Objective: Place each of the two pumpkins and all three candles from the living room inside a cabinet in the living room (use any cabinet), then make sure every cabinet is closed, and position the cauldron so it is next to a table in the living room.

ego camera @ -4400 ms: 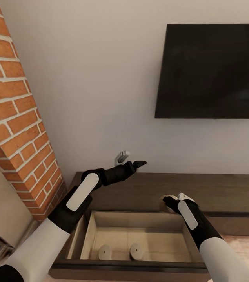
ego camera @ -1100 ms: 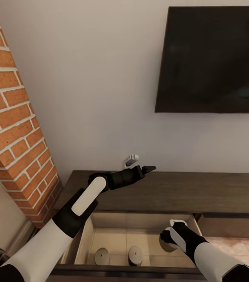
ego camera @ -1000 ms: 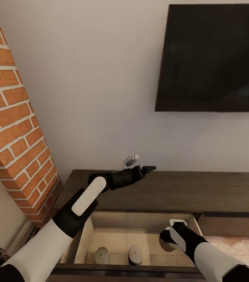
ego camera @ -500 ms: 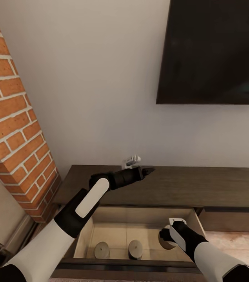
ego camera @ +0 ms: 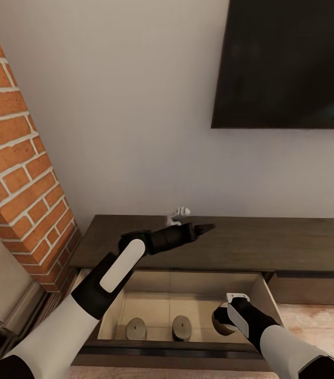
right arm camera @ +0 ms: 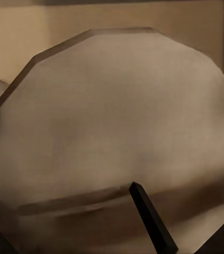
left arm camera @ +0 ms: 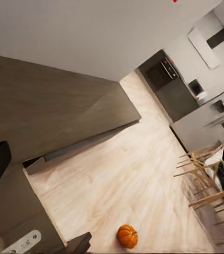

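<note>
My right claw (ego camera: pixel 223 321) is clamped on the third candle (right arm camera: pixel 112 137), low inside the cabinet (ego camera: pixel 272 247) drawer beside the other two candles (ego camera: pixel 135 329); next I let go. Left claw (ego camera: pixel 204 228) above the cabinet top, can't tell its state

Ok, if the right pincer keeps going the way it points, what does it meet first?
Probably the pale beige floor of the open dark-brown wooden cabinet drawer: the right pincer points down into it, holding a pale round candle. Depth is unclear.
</note>
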